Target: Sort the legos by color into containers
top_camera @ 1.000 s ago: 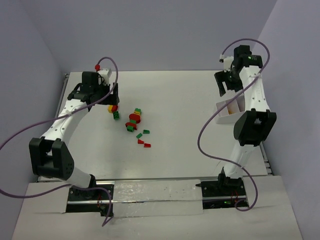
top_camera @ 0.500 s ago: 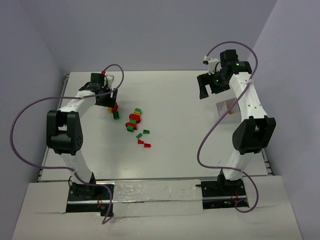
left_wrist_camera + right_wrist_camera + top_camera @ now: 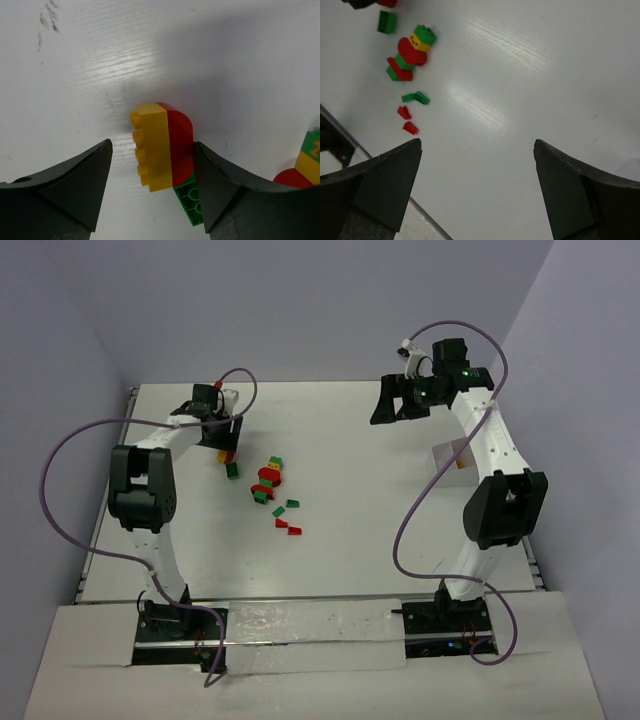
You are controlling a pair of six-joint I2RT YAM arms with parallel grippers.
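At far left, the left black gripper [image 3: 151, 145] is straddling a yellow-and-red plastic lego stack [image 3: 167, 145], jaws part open, not clamping; loose red and green legos [image 3: 280, 502] are lying mid-table; the right gripper [image 3: 476, 144] is hovering wide open, empty; the white tray [image 3: 446, 453] is sitting rightmost.

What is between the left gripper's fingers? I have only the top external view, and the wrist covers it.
Observer: A yellow brick joined to a rounded red brick, sitting inside the left gripper.
Operator: Are both fingers touching it?
Observer: No; there is a clear gap on the yellow side.
Operator: Is the right gripper carrying anything?
Observer: No; its jaws are wide open, with only bare table between them.
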